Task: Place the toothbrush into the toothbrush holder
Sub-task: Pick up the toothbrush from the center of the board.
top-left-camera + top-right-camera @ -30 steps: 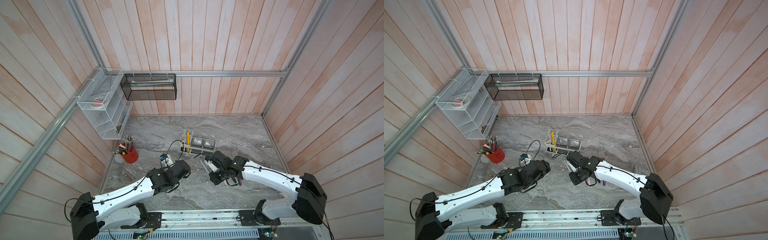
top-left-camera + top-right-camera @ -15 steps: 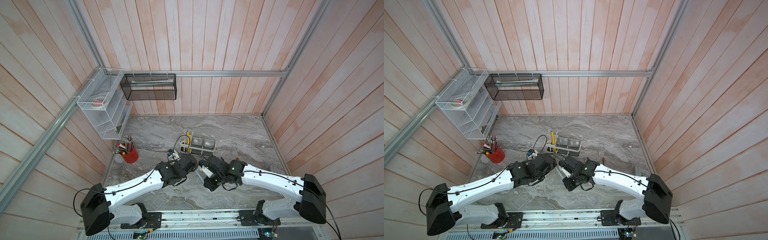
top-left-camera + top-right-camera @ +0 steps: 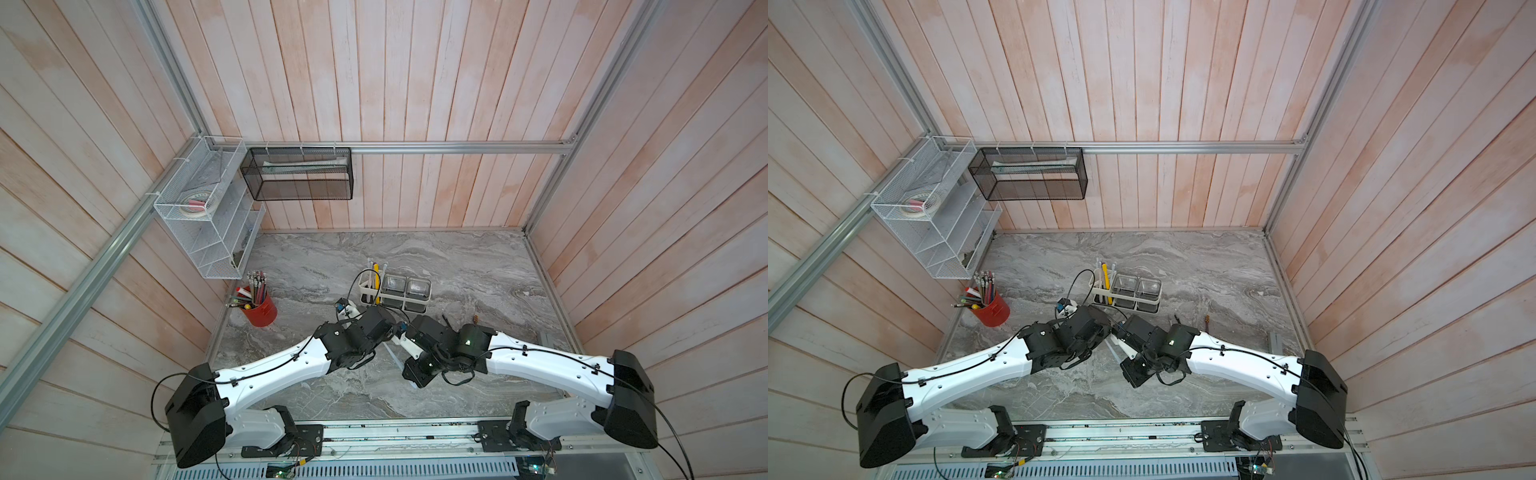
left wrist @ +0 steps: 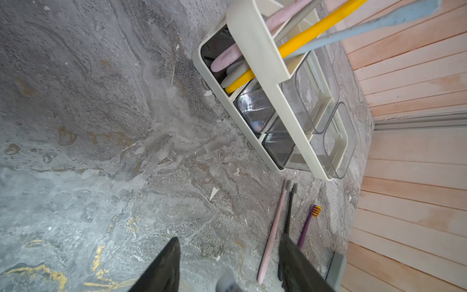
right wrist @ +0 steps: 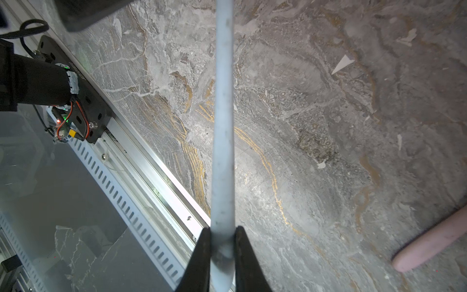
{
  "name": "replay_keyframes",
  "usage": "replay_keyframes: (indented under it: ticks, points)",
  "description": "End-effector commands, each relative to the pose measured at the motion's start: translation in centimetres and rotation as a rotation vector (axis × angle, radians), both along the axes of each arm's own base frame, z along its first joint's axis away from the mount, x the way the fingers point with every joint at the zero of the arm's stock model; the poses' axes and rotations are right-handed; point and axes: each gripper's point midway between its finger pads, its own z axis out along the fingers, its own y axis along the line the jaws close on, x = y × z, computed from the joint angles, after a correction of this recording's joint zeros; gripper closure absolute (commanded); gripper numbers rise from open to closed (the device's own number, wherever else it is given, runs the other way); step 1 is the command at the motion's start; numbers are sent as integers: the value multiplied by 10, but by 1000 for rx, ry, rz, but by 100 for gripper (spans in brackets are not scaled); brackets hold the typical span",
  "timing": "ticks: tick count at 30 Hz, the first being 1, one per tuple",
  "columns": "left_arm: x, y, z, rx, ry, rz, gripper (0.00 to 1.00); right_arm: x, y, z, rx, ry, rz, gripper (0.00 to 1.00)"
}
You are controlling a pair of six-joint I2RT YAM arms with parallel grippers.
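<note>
My right gripper (image 5: 223, 228) is shut on the handle of a pale blue-grey toothbrush (image 5: 222, 126), which runs straight out from its jaws above the marble table. My left gripper (image 4: 229, 237) meets it in mid-table. Its jaws stand apart, with a blurred end of that toothbrush (image 4: 227, 283) between them and gaps on both sides. In both top views the wrists hide the grip; only a pale strip of toothbrush (image 3: 392, 353) (image 3: 1113, 352) shows. The white toothbrush holder (image 3: 376, 300) (image 3: 1108, 304) (image 4: 260, 63) stands just behind, with several brushes in its slotted end and two clear cups.
Pink (image 4: 274, 227), black (image 4: 290, 204) and purple (image 4: 309, 220) toothbrushes lie loose on the table near the holder. A red cup of pencils (image 3: 259, 309) stands at the left. A white wire shelf (image 3: 208, 224) and a black mesh basket (image 3: 301, 174) hang on the walls.
My left arm has swung right to meet the right gripper, and its jaws have narrowed. The right gripper has shifted left with the toothbrush still held.
</note>
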Motion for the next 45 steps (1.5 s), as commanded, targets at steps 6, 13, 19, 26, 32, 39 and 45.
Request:
replay_keyframes:
  ticks: [6,13,19,26,32,39,45]
  points:
    - [-6,-5,-17,1,38,-33,49,5,12,16,40,-24,-7,92]
    - [-4,-9,-12,-6,28,-45,59,4,15,14,26,-24,2,93]
    - [4,-3,-15,-6,35,-24,67,6,14,16,23,-34,-7,94]
    - [4,-6,-16,-6,37,-36,72,5,15,16,24,-35,-5,95]
    - [4,-6,-16,-6,35,-40,79,5,15,15,23,-35,-5,96]
    - [4,-6,-18,-2,40,-45,82,6,15,15,27,-37,-7,97]
    - [5,-8,-19,1,43,-49,83,6,15,16,28,-36,-9,97]
